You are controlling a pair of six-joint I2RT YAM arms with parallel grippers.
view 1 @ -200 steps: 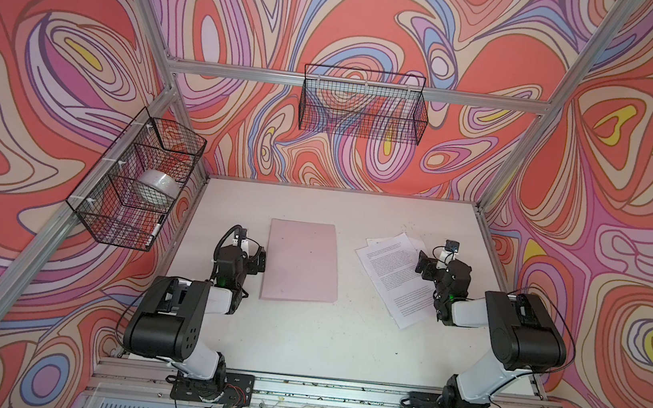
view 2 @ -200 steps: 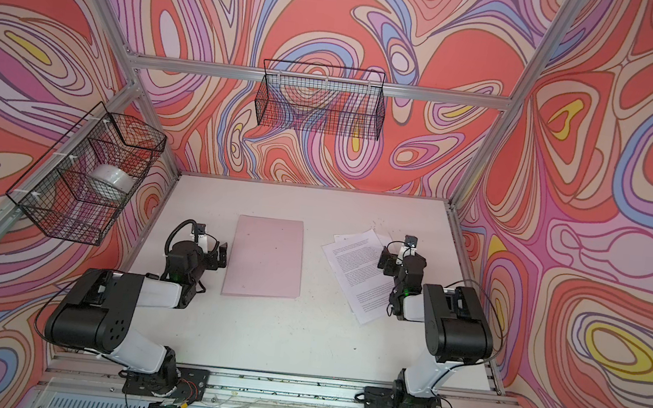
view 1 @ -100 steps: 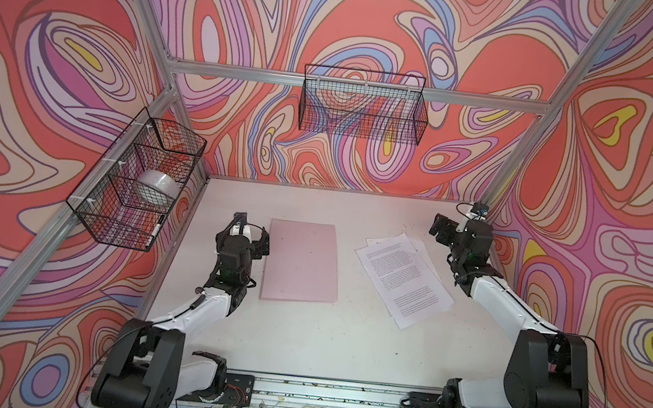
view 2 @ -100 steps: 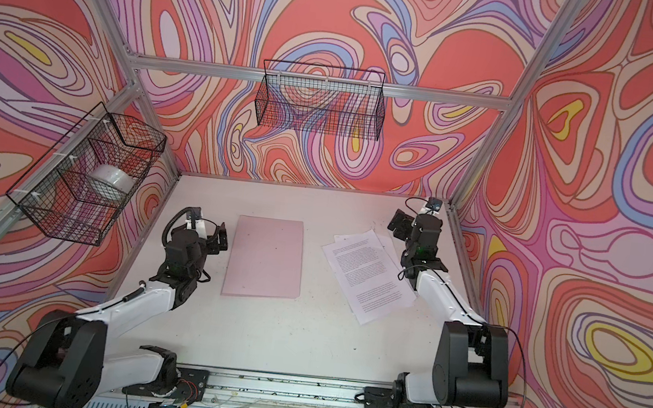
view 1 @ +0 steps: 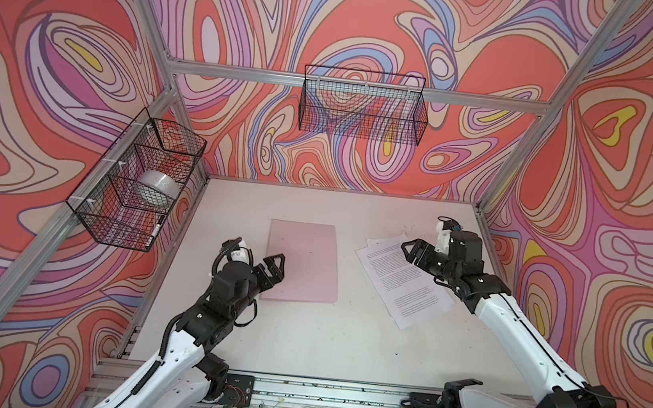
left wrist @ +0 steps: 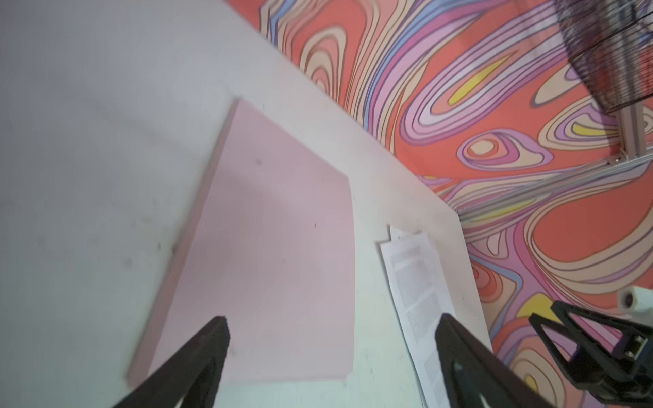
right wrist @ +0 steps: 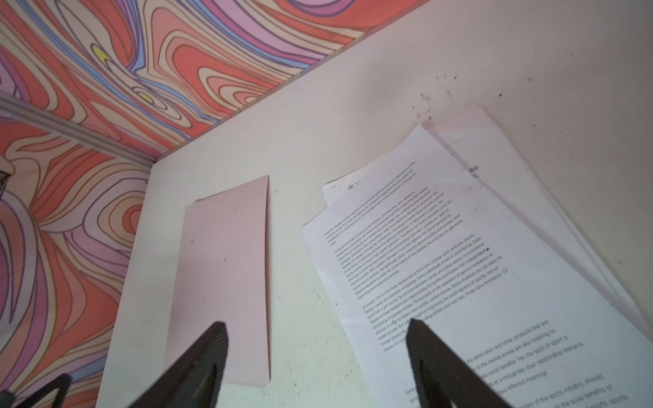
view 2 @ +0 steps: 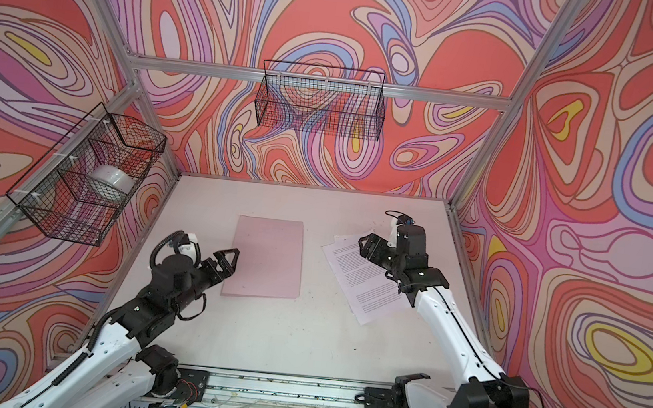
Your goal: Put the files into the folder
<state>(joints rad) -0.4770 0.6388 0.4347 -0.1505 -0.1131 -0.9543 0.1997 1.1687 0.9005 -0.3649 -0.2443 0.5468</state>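
The folder point(view 1: 303, 261) point(view 2: 266, 257) is pale pink, closed and flat on the white table, left of centre; it also shows in both wrist views point(left wrist: 275, 254) point(right wrist: 226, 268). The files point(view 1: 403, 283) point(view 2: 366, 283) are white printed sheets, fanned loosely to the folder's right point(left wrist: 417, 286) point(right wrist: 459, 265). My left gripper point(view 1: 277, 268) point(view 2: 232, 259) point(left wrist: 332, 319) hovers open over the folder's left edge, holding nothing. Above the left part of the files, my right gripper point(view 1: 407, 251) point(view 2: 364, 247) point(right wrist: 317, 325) is open with nothing between its fingers.
A black wire basket point(view 1: 138, 188) on the left wall holds a white tape roll point(view 1: 157, 186). Another wire basket point(view 1: 363, 104) hangs on the back wall. Aluminium frame posts point(view 1: 499, 178) stand at the table's back corners. The arms' mounting rail point(view 1: 316, 392) runs along the front.
My left gripper has moved right, from beside the folder to over its left edge. My right gripper has risen and shifted slightly left over the files.
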